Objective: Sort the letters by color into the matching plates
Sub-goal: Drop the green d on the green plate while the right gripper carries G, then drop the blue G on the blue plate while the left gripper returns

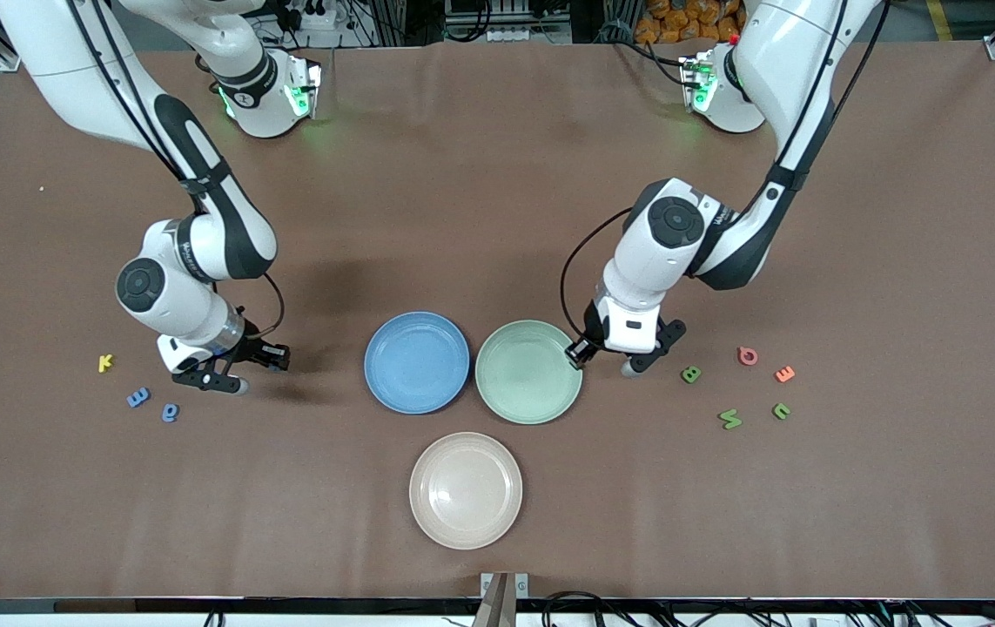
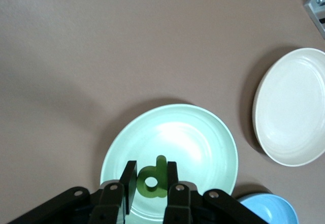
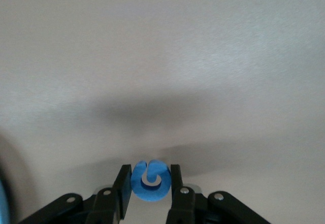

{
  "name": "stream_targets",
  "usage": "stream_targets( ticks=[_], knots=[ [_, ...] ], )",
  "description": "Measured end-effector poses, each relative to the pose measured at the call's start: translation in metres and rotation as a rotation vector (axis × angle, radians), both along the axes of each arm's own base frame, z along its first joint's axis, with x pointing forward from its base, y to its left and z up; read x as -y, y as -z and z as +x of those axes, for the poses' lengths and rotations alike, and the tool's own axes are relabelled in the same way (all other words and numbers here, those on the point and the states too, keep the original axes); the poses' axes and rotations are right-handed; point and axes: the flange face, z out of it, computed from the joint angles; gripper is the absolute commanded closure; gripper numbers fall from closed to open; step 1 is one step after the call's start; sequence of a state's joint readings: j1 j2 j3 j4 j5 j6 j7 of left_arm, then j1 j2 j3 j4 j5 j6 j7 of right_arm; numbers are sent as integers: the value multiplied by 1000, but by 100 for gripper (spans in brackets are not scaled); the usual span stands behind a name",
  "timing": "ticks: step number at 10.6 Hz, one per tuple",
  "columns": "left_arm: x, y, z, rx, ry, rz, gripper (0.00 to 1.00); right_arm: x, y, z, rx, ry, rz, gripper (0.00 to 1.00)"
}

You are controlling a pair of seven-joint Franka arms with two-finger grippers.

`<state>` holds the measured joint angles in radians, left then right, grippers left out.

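While the left gripper (image 2: 151,191), clamped on a green letter (image 2: 153,178), hangs over the green plate (image 2: 203,132) rim, the right gripper (image 3: 148,193), pinching a blue letter (image 3: 149,181), is over bare table, the blue plate (image 1: 416,362) lying toward the table's middle

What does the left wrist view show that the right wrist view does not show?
Only the left wrist view: the left gripper shut on a green letter over the green plate, plus the beige plate and the blue plate's edge. Only the right wrist view: the right gripper shut on a blue letter. Both share the brown table.
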<state>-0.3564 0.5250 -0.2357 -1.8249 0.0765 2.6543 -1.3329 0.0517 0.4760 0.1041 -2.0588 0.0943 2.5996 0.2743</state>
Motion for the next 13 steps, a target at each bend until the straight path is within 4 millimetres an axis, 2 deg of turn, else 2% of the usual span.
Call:
stream_targets(
  ticks=[3, 4, 5, 6, 9, 13],
  knots=[
    [35, -7, -17, -8, -24, -30, 100, -38, -8, 0, 3, 80, 16, 84],
    [50, -6, -28, -16, -27, -36, 56, -51, -11, 0, 3, 105, 21, 84],
    [63, -3, -38, -29, -35, -40, 20, -67, -14, 0, -7, 134, 25, 84],
    [69, 0, -44, -37, -39, -39, 0, -83, -18, 0, -32, 153, 25, 84],
    [55, 5, -32, -37, -66, -30, 0, -124, -35, 1, -74, 180, 31, 84],
    [18, 9, -8, -37, -96, 25, 0, -167, -33, -2, -91, 249, 61, 83]
  ],
)
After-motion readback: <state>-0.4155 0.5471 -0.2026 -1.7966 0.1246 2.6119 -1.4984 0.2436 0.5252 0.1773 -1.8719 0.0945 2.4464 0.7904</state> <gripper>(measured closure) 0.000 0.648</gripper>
